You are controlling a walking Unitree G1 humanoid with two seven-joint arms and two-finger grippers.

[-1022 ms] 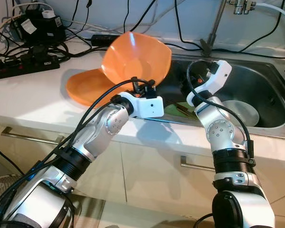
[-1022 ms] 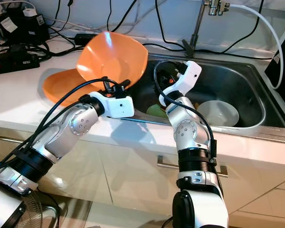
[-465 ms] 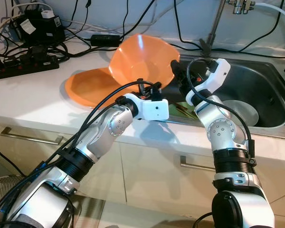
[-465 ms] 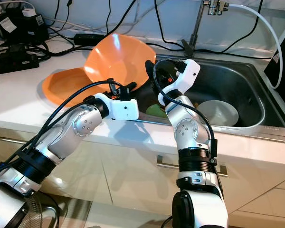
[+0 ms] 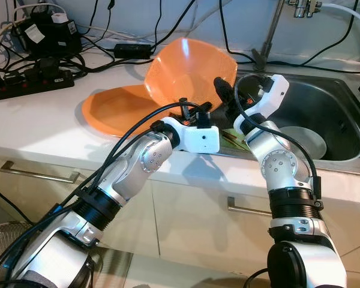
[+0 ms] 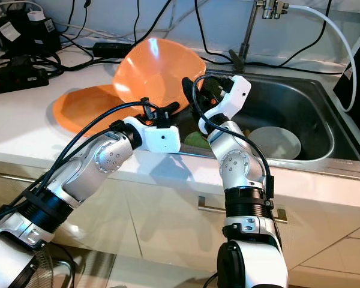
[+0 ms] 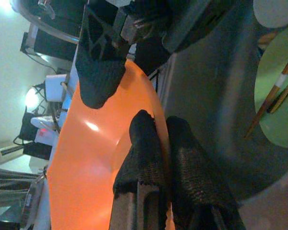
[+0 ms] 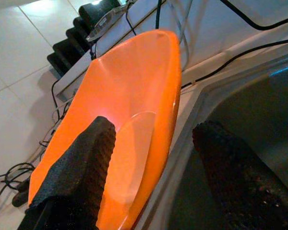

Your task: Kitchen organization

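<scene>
A tilted orange bowl (image 5: 186, 66) hangs over the sink's left edge. My left gripper (image 5: 195, 109) is shut on its lower rim; in the left wrist view both fingers (image 7: 149, 143) pinch the bowl's (image 7: 91, 158) edge. My right gripper (image 5: 224, 91) is open at the bowl's right rim. In the right wrist view one finger (image 8: 79, 175) lies inside the bowl (image 8: 134, 96) and the other finger (image 8: 230, 167) outside it. A second orange dish (image 5: 111, 111) lies flat on the counter to the left.
The steel sink (image 5: 339, 99) holds a white bowl (image 5: 304, 141) and a green plate (image 5: 227, 139) with chopsticks. A faucet (image 5: 272, 33) rises behind it. Power strips and cables (image 5: 30, 78) crowd the counter's back left. Cabinet drawers lie below.
My left gripper has carried the orange bowl to the right, toward the sink. The right gripper's open fingers now straddle the bowl's rim.
</scene>
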